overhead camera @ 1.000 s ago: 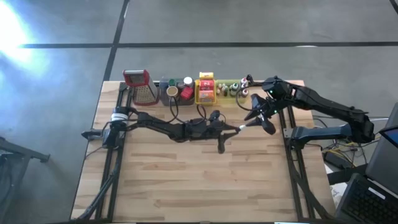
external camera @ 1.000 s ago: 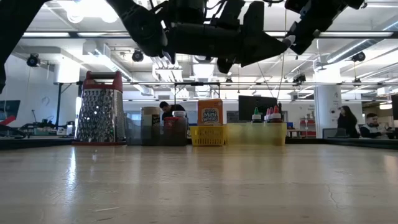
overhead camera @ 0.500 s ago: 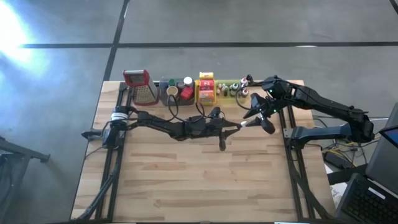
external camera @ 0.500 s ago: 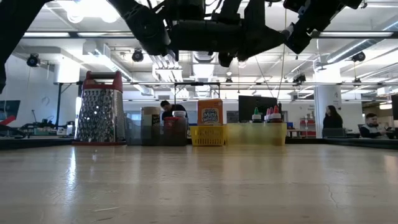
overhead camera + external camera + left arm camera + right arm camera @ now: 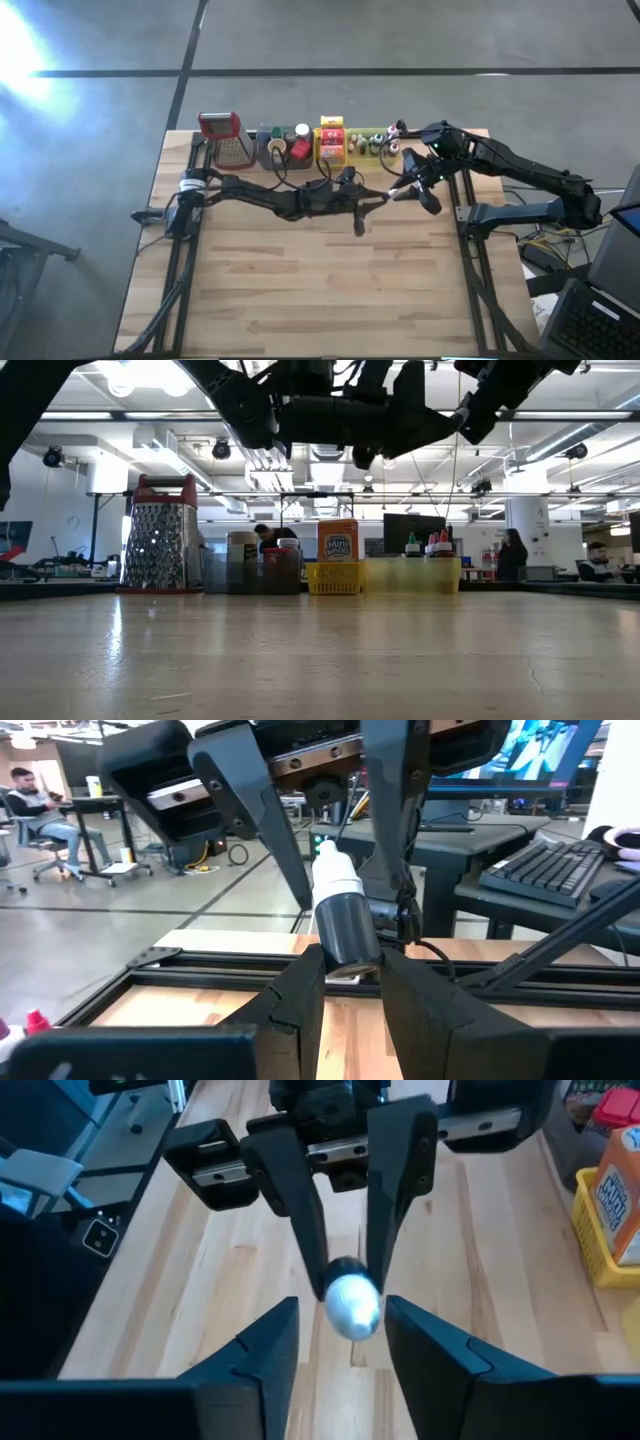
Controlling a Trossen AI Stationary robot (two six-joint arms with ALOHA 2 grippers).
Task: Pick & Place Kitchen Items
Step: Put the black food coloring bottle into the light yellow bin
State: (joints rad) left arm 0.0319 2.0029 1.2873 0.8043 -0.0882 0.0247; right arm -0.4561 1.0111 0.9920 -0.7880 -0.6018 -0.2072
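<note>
High view: just right of the frame's centre, above the wooden surface (image 5: 300, 290), the left gripper (image 5: 385, 197) is clamped on the dark base of a small dark bottle with a white cap (image 5: 340, 910), cap pointing at the right gripper (image 5: 402, 186). The bottle's long axis runs gripper to gripper. The right fingers (image 5: 440, 1370) stand apart either side of the cap, not yet closed. The yellow tray (image 5: 331, 152) and red-topped metal grater (image 5: 224, 139) sit clear, along the surface's upper edge.
</note>
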